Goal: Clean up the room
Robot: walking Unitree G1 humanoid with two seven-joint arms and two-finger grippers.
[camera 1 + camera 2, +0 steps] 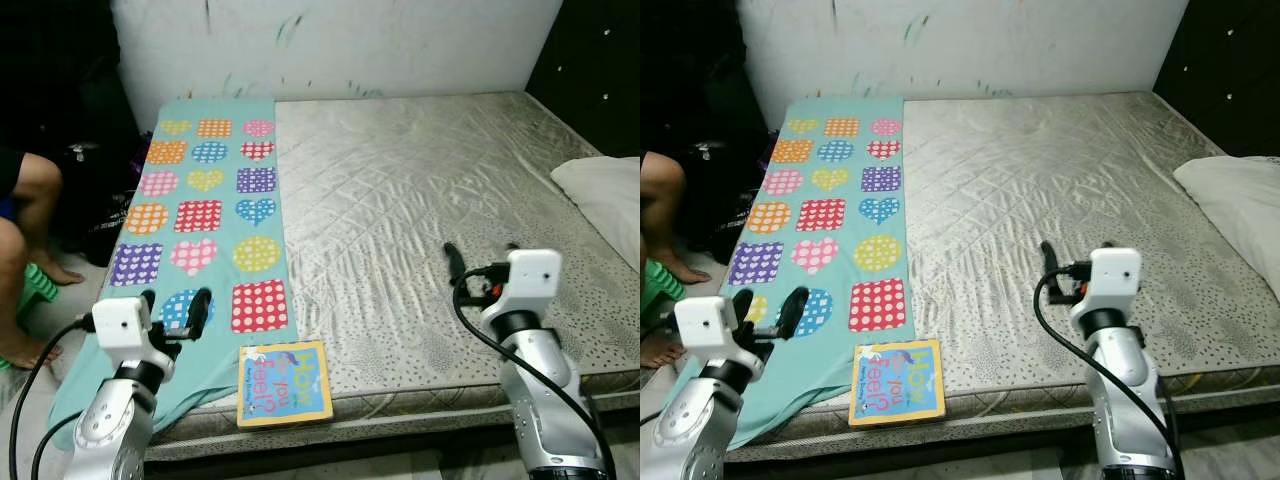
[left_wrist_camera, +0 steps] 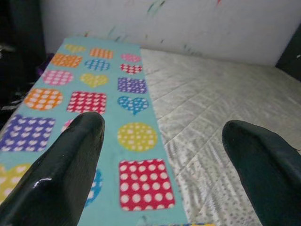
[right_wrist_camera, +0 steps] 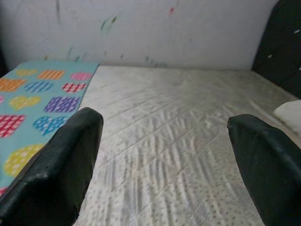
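The tidying looks barely begun — a children's book (image 1: 285, 383) lies at the near edge of the bed (image 1: 430, 210), partly on the patterned blanket (image 1: 205, 215), and nothing is held. The left pincer (image 1: 174, 308) and right pincer (image 1: 482, 262) both hover over the bed, fingers spread and empty. The cover reads "How do you Feel?" — no other writing is legible.

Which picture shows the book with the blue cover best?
The left eye view: the whole book lies flat at the mattress's near edge, partly on the patterned blanket, title readable. The right eye view shows it whole too, just as clearly. The left wrist view catches just a sliver of its top edge at the frame's bottom.
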